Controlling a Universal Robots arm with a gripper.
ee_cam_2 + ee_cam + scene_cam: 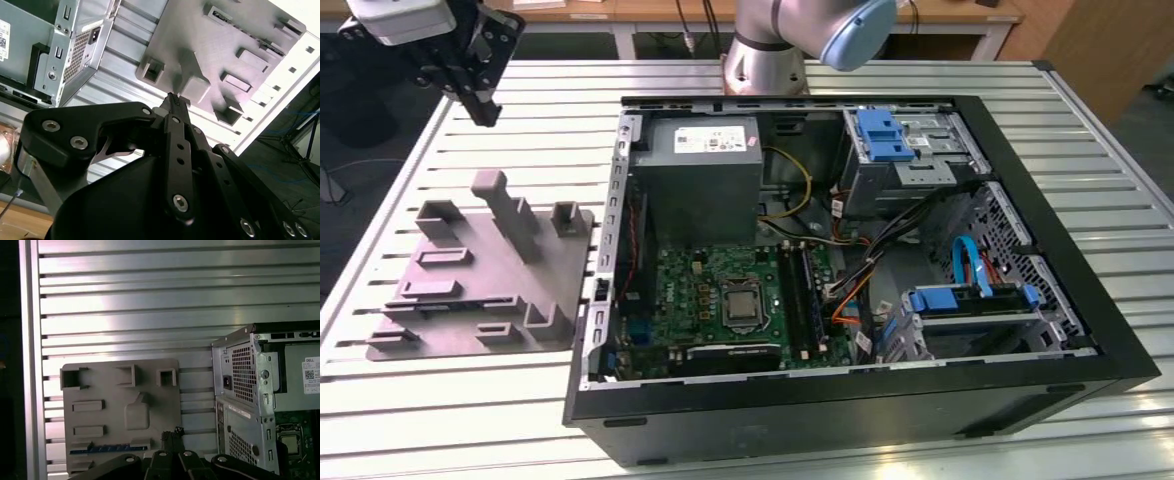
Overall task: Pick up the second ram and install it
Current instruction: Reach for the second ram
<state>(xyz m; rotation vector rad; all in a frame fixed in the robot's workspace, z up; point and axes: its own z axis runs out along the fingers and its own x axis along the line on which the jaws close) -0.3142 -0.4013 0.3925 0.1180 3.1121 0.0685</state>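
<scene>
Closest to us in both wrist views is the black linkage of the gripper (172, 100), whose fingers (174, 436) run together to a single narrow tip. We see no gap between them and nothing clamped there, so they appear closed on themselves and touch nothing.

Beyond that tip in the first wrist view lies the grey fixture (110, 415) on the slatted aluminium table (150, 305). The second ram (107, 448) sits on it as a thin dark strip with a bluish sheen. It lies lengthwise between two upright tabs of the fixture, near the fingertips but apart from them.

In the exterior view we find the gripper (484, 112) in the air over the table's far corner, at the exterior view's left. It is beyond the fixture (494, 290) and clear of it. We cannot make out the ram on the fixture from here.

Just beside the fixture, toward the exterior view's right, stands the open computer case (854, 420). Its green motherboard (707, 290) is exposed, with the grey power supply (700, 170) above it. We cannot tell whether any memory slot there is filled.
</scene>
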